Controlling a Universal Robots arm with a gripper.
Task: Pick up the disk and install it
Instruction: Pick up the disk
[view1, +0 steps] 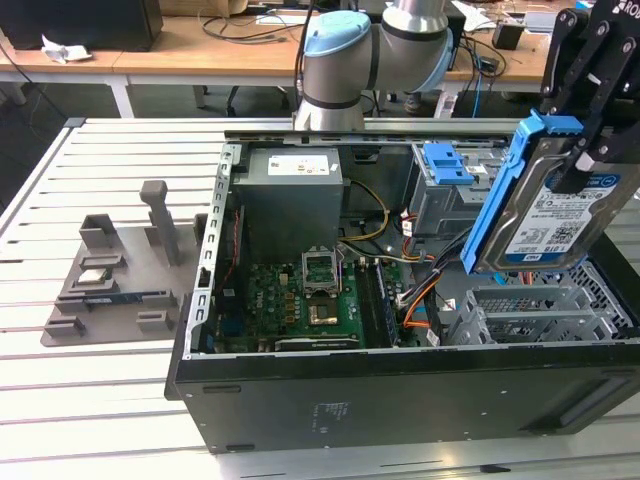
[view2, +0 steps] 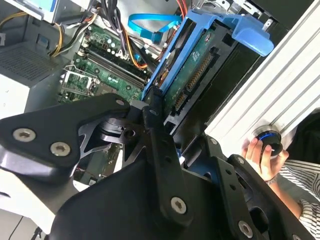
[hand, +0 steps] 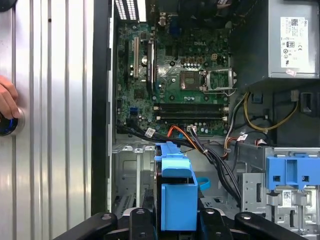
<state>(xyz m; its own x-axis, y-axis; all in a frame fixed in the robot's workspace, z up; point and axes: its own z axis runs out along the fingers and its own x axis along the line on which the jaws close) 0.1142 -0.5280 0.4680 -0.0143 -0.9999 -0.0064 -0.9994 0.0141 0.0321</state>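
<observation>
Gripping the disk (view1: 552, 215), the end effector (view1: 590, 160) is clamped on its edges at the exterior view's right, holding it tilted in the air above the open computer case (view1: 400, 405), over the drive cage (view1: 540, 310).

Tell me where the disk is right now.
The disk hangs tilted in the gripper at the exterior view's right, above the drive cage of the open case, with the motherboard further to that view's left.
</observation>
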